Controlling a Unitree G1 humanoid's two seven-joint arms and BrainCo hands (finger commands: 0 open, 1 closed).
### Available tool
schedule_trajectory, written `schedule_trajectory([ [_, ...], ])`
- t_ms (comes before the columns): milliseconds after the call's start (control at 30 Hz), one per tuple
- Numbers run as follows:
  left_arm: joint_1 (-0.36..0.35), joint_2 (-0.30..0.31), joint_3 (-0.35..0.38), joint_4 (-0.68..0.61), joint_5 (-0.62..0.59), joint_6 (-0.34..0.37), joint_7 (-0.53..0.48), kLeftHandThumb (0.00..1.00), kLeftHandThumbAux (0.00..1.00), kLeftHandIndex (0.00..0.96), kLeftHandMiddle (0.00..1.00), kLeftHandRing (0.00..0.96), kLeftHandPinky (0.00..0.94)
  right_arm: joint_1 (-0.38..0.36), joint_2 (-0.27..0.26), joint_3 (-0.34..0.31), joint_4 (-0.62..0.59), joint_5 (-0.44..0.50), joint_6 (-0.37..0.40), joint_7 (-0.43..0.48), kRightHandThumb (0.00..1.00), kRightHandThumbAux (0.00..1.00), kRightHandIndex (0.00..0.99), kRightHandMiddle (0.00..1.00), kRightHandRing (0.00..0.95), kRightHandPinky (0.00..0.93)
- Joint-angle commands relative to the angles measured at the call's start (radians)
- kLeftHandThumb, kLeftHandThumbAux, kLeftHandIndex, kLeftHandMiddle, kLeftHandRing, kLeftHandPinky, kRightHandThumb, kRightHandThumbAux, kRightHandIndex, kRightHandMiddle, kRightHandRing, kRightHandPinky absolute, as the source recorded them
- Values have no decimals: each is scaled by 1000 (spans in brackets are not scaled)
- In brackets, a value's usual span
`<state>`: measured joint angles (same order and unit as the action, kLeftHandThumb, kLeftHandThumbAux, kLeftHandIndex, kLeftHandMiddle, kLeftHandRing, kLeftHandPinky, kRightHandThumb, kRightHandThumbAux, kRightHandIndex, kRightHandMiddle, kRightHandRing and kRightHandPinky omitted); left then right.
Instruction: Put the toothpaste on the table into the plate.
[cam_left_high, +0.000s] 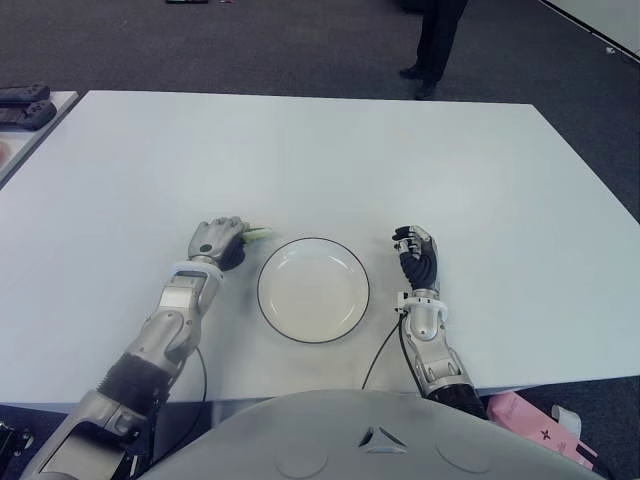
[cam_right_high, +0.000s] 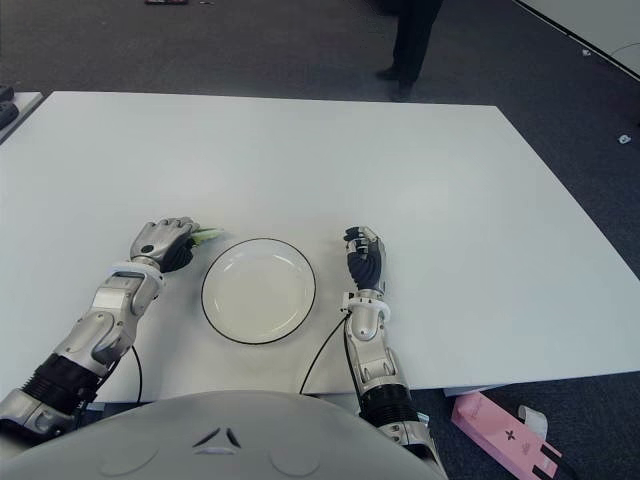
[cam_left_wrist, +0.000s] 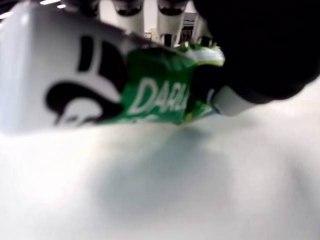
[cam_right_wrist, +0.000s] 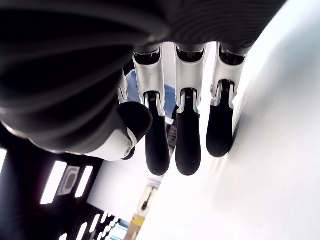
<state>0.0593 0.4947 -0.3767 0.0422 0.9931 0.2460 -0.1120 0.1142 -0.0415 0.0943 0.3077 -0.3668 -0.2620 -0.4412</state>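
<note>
The toothpaste (cam_left_high: 258, 235) is a green and white tube lying on the white table (cam_left_high: 320, 160), just left of the plate. Only its green end sticks out from under my left hand (cam_left_high: 218, 240), whose fingers curl over it. In the left wrist view the tube (cam_left_wrist: 150, 95) fills the palm with the dark thumb (cam_left_wrist: 260, 60) pressed against it, low over the table. The round white plate (cam_left_high: 313, 290) with a dark rim holds nothing. My right hand (cam_left_high: 415, 255) shows to the right of the plate, fingers (cam_right_wrist: 187, 145) relaxed and holding nothing.
A person's dark legs (cam_left_high: 435, 45) stand beyond the table's far edge. Dark objects (cam_left_high: 25, 105) lie on a side table at the far left. A pink box (cam_left_high: 530, 420) shows below the near right corner. A black cable (cam_left_high: 380, 355) runs beside the plate's right.
</note>
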Motion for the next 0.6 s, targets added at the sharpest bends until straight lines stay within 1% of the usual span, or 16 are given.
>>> schedule_trajectory([
  [33, 82, -22, -17, 95, -98, -11, -67, 718, 704, 443, 799, 800, 812, -2, 1, -7, 14, 6, 4, 2, 832, 694, 394, 478, 487, 491],
  [200, 78, -48, 24, 108, -180, -21, -61, 717, 705, 442, 810, 804, 812, -4, 0, -7, 23, 11, -17, 2, 831, 696, 389, 479, 484, 468],
  [367, 73, -59, 43, 121, -221, -27, -43, 717, 706, 442, 828, 819, 833, -5, -1, -8, 30, 11, -25, 1, 832, 695, 394, 475, 477, 448],
  [500, 70, -75, 62, 138, -243, -41, 4, 718, 706, 442, 847, 840, 861, -7, -2, -10, 35, 10, -22, 1, 834, 693, 404, 470, 472, 451],
  [600, 66, -90, 88, 145, -267, -54, 57, 719, 706, 441, 856, 850, 867, -9, -2, -10, 39, 12, -23, 3, 834, 692, 407, 469, 476, 479],
])
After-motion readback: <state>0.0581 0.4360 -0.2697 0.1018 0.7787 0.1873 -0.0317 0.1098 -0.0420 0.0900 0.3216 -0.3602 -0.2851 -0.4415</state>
